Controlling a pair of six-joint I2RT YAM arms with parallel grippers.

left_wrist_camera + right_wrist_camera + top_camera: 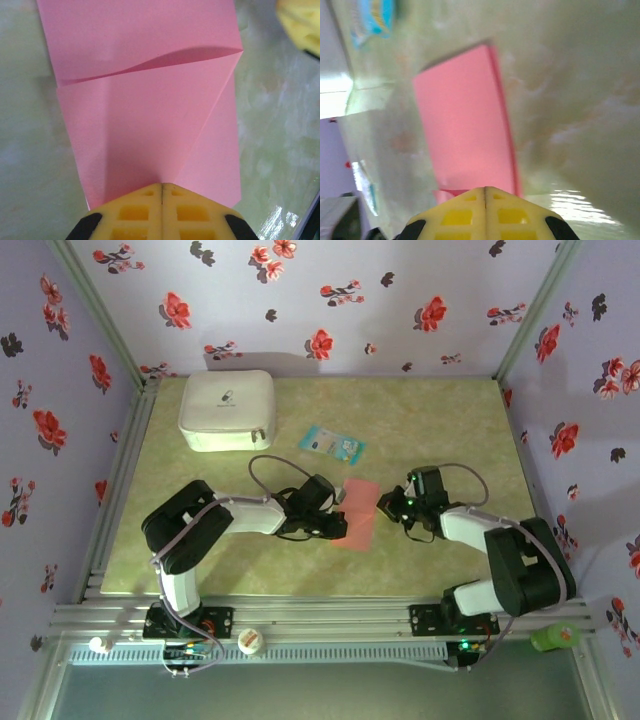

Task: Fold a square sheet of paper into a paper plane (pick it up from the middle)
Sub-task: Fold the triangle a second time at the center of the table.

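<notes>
The square sheet of paper [362, 515] lies on the table as a narrow salmon-pink strip between my two grippers. In the left wrist view the sheet [150, 125] shows a diagonal fold and a flap whose far edge lifts slightly. My left gripper [338, 523] is shut, its tip [161, 186] most likely pinching the sheet's near end. On the opposite side my right gripper [383, 506] is also shut, its tip [485, 189] at the edge of the blurred sheet [462, 125]. The paper plane is out of view.
A white case [228, 410] stands at the back left of the table [450, 420]. A small light-blue packet [332, 445] lies just behind the sheet. Floral walls close in three sides. A white cap [250, 641] and a green object [555, 637] sit by the front rail.
</notes>
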